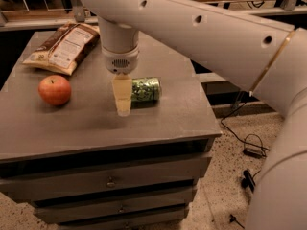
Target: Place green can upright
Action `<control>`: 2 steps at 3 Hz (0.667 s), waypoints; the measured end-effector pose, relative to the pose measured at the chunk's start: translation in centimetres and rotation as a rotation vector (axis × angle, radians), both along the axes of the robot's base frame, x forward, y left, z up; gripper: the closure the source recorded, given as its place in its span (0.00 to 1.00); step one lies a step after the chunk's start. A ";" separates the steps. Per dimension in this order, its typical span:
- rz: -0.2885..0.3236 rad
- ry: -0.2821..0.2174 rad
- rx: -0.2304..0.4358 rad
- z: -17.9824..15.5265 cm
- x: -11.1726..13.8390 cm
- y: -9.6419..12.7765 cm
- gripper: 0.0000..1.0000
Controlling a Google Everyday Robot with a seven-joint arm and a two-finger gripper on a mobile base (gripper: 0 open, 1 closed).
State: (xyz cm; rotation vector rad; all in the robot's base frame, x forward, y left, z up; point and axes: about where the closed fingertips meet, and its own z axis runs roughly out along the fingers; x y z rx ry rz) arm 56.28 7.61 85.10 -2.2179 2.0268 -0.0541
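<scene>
Camera view: mottled-green aluminium can (146, 89) lying sideways on grey drawered bench (163, 123), bare surface toward right edge; pale end effector (123, 102) just beside can's end, grip state cannot be told.

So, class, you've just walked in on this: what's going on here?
A robot arm is working on a green can, which lies on its side on top of a grey drawer cabinet. The gripper points straight down at the can's left end, close against it. The can has not yet been stood up. An apple and a snack bag sit further left, away from the gripper.
</scene>
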 end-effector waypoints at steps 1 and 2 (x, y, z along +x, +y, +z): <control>-0.018 0.012 0.017 -0.6 -0.2 -0.3 0.33; -0.002 0.025 0.047 0.1 -0.7 0.1 0.64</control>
